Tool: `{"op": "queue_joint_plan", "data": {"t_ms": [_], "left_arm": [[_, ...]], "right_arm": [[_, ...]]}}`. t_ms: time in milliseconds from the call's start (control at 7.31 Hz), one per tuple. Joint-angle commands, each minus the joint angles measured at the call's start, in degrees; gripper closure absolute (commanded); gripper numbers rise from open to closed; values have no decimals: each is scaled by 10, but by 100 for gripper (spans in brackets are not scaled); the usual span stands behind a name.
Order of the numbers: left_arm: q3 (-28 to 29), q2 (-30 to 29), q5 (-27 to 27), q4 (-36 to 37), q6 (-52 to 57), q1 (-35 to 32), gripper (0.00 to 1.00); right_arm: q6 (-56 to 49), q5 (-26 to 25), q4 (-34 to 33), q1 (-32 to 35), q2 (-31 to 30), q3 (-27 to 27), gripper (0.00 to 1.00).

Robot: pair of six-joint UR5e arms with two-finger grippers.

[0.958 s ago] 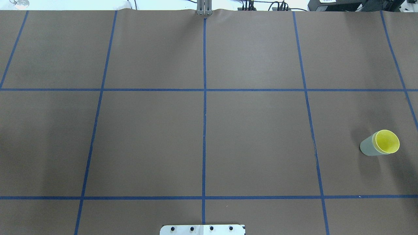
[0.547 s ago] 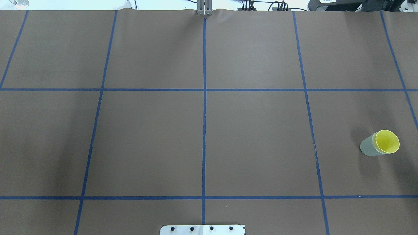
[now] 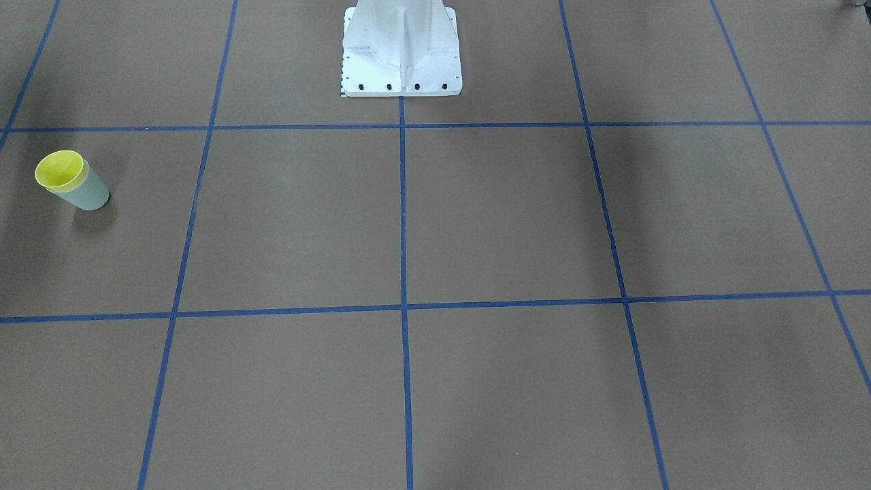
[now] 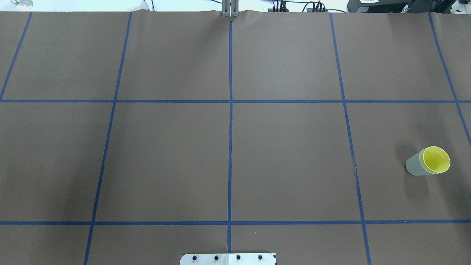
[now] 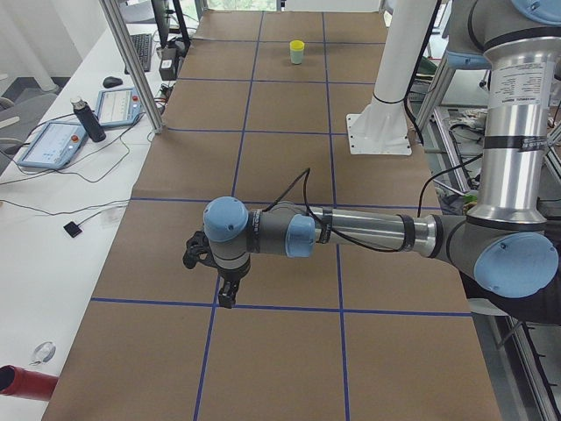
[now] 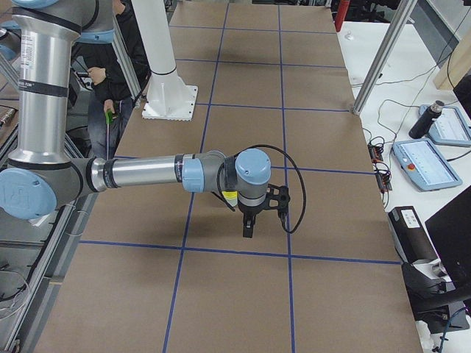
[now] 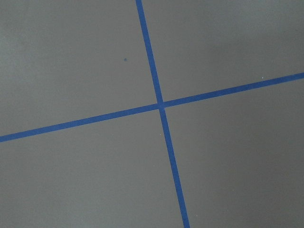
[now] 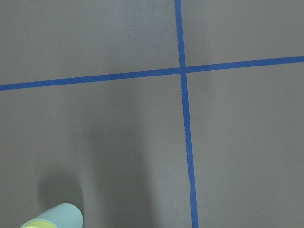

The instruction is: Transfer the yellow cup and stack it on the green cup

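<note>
The yellow cup (image 4: 436,159) sits nested inside the green cup (image 4: 414,165), upright on the brown table at its right side. The pair also shows at the left of the front-facing view, yellow cup (image 3: 60,170) in green cup (image 3: 87,194), and far off in the exterior left view (image 5: 298,51). The right wrist view catches the green cup (image 8: 59,216) at its bottom edge. My left gripper (image 5: 225,296) hangs over the table's left end, far from the cups. My right gripper (image 6: 247,231) hangs near the cups. I cannot tell whether either is open or shut.
The white robot pedestal (image 3: 401,47) stands at the table's near-middle edge. Blue tape lines (image 4: 230,110) divide the brown table into squares. Tablets (image 5: 53,142) and a bottle (image 5: 83,118) lie on a side desk. A person (image 6: 110,73) stands behind the robot.
</note>
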Motion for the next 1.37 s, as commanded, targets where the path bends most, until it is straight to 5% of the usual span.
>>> {"op": "queue_joint_plan", "data": {"t_ms": [0,1232], "left_arm": [[-1,2,3,0,0,-3,0],[4,2,23,-1,0,-4,0]], "right_arm": [[-28,2,3,4,-15,-2,1],[-28,-2,3,3,-9,-2,1]]}}
